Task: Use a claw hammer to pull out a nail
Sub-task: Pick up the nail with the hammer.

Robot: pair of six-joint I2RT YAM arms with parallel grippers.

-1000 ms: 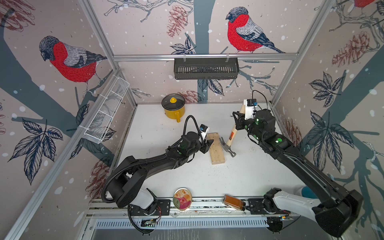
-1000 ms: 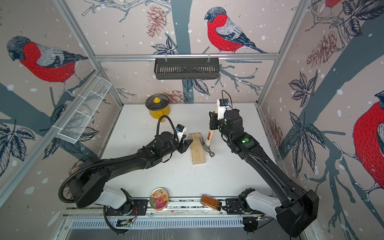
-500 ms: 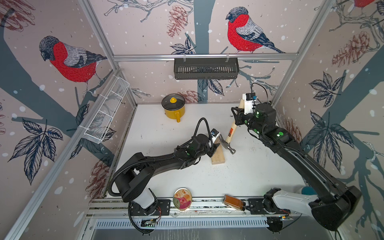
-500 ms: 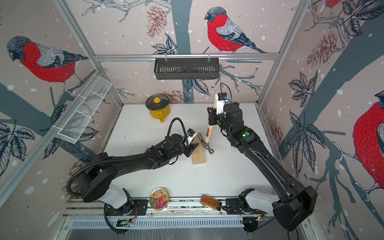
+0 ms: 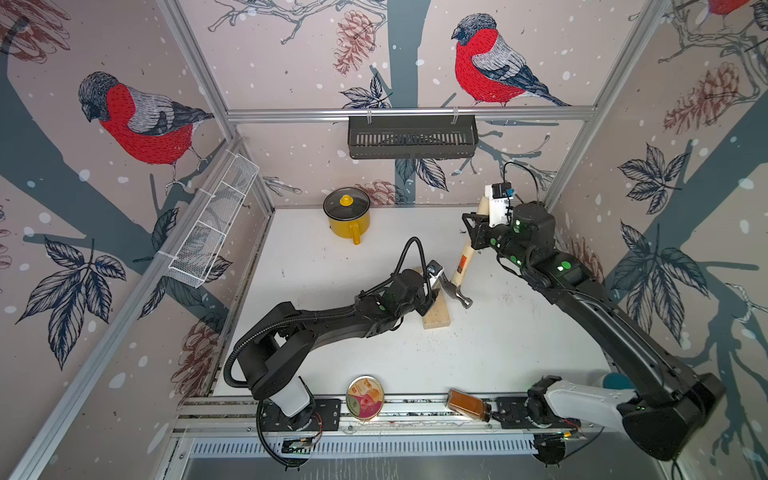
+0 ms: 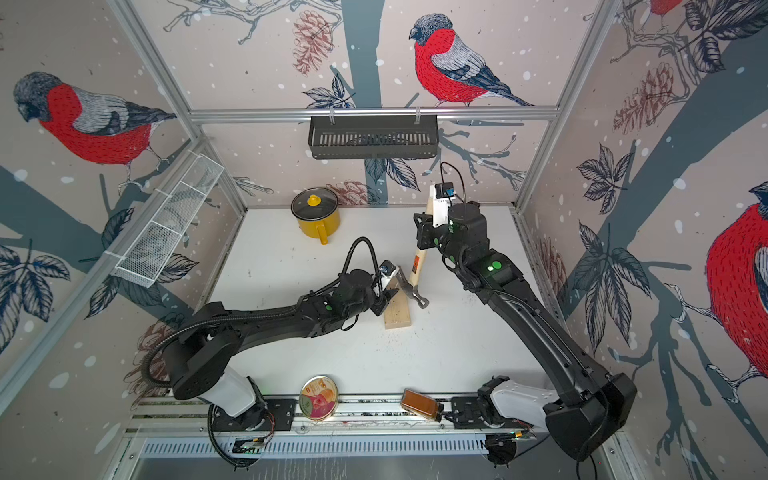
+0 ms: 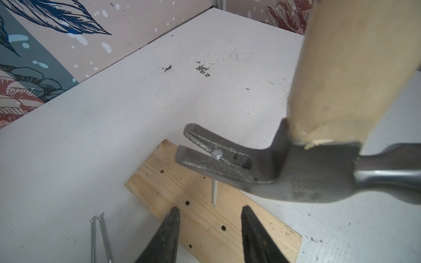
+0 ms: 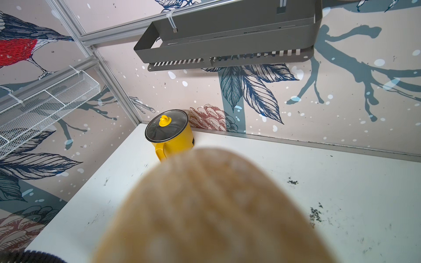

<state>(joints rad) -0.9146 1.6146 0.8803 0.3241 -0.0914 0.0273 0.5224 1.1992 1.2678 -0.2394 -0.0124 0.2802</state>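
Observation:
The claw hammer (image 5: pixel 461 266) slants down from my right gripper (image 5: pixel 474 232), which is shut on its pale wooden handle (image 6: pixel 415 266) near the back right. The blurred handle end (image 8: pixel 205 205) hides the right fingers in the right wrist view. The grey head (image 7: pixel 296 177) hangs over a wooden block (image 5: pixel 437 319). The split claw (image 7: pixel 205 154) is hooked under the head of the nail (image 7: pixel 214 193). The nail stands upright with most of its shank out and its tip in the block (image 7: pixel 205 232). My left gripper (image 7: pixel 209 213) hangs part open above the block.
Two loose nails (image 7: pixel 98 239) lie on the table beside the block. A yellow lidded pot (image 5: pixel 347 218) stands at the back. A round tin (image 5: pixel 365 397) and an amber bottle (image 5: pixel 465 405) rest on the front rail. A black shelf (image 5: pixel 411 137) and a wire basket (image 5: pixel 212 224) hang on the walls.
My left arm moved a little right and down above the block, and its jaws narrowed. The hammer head and the right arm rose a little.

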